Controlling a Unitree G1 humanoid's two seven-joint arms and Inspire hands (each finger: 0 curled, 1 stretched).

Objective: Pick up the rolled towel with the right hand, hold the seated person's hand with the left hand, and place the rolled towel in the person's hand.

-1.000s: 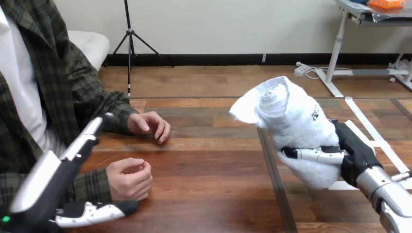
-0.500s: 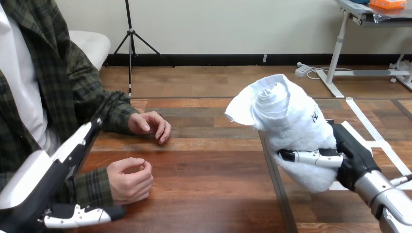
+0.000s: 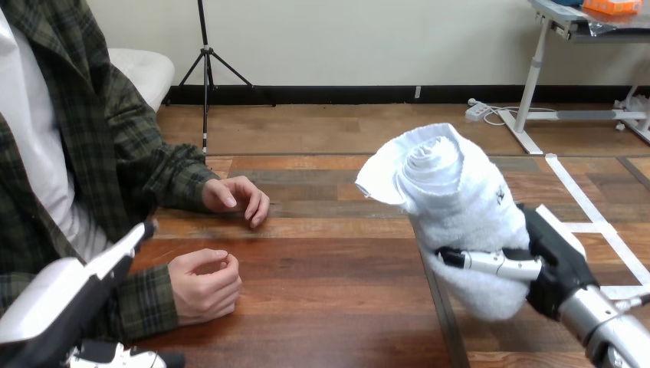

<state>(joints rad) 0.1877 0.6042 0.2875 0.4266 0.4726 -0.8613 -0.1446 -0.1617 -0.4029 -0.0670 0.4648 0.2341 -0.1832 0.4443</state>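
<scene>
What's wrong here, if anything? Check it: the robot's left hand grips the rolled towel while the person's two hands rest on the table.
Wrong hand. In the head view the right hand grips the rolled towel, while the person's farther hand and nearer hand rest on the table.

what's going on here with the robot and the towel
The robot's right hand grips a rolled towel, raised at the right. The person's near hand and far hand rest loosely curled on the table at the left. The robot's left hand is low beside the person's sleeve, touching neither. No handover yet.
</scene>
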